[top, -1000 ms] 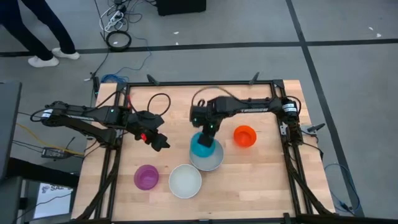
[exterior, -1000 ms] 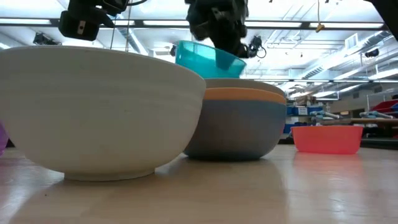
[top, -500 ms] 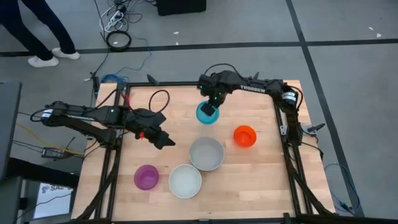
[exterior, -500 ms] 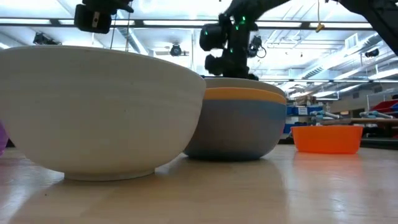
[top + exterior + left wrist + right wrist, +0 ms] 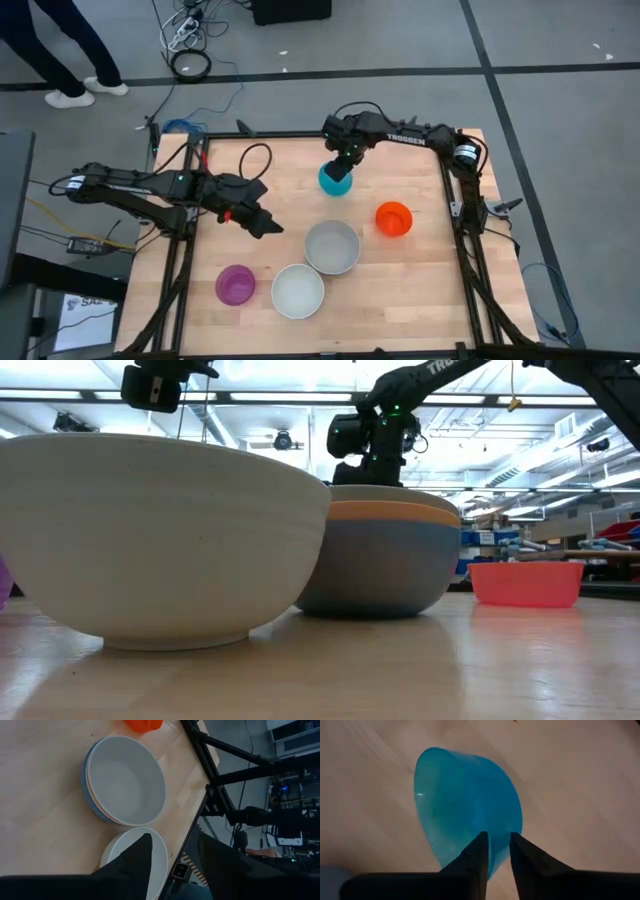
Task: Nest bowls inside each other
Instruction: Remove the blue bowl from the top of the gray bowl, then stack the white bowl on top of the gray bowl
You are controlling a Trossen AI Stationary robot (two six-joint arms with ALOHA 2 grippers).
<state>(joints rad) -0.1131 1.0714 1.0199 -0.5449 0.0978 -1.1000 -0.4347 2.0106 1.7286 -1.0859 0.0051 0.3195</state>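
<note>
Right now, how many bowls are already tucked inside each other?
Three are stacked: grey bowl inside orange inside blue. The right gripper is at the teal bowl's rim, far from the stack. White, purple and red-orange bowls sit alone. The left gripper waits open.

Two bowls point(image 5: 234, 285) point(image 5: 298, 291) are set at the counter's point(image 5: 410, 290) front, a nested stack point(image 5: 332, 247) behind them, another bowl point(image 5: 393, 218) to its right, one point(image 5: 335, 181) farthest back.

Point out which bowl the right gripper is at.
The small teal bowl, alone at the table's far side, with the right gripper at its rim. The other bowls sit nearer, untouched.
</note>
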